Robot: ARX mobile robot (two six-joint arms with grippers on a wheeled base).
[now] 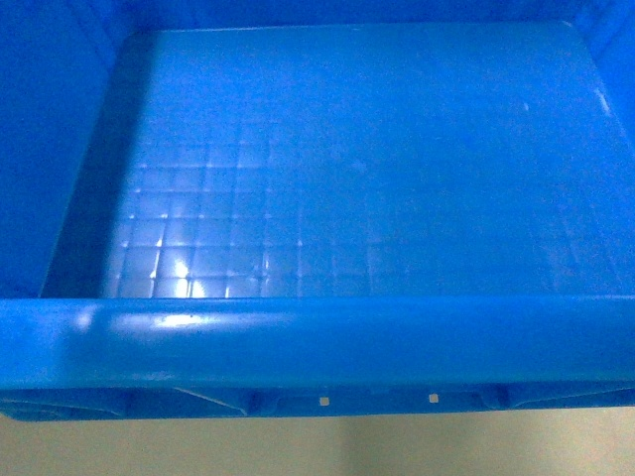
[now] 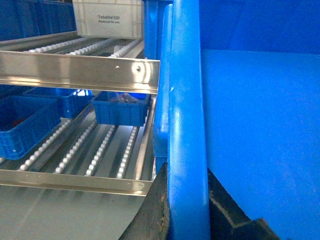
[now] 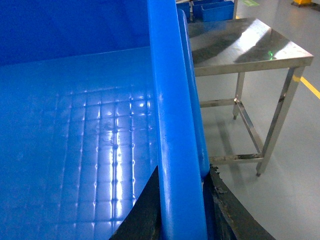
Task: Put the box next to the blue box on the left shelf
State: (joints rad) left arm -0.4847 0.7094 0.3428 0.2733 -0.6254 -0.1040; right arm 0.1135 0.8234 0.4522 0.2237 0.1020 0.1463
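Observation:
The box (image 1: 347, 178), a big bright blue crate with a grid floor and a thick rolled rim, fills the head view. My left gripper (image 2: 187, 210) is shut on the box's left rim, one black finger (image 2: 155, 215) outside and one inside. My right gripper (image 3: 182, 200) is shut on the right rim the same way. The left shelf (image 2: 80, 67), steel rails with white rollers, lies left of the box (image 2: 260, 125) in the left wrist view. On its lower level sit a small blue box (image 2: 120, 110) and a larger blue crate (image 2: 25, 125).
A white bin (image 2: 107, 17) rests on the shelf's upper roller level. A steel table (image 3: 250, 45) stands to the right of the box, with blue bins (image 3: 215, 9) behind it. Grey floor (image 3: 290, 200) shows beneath.

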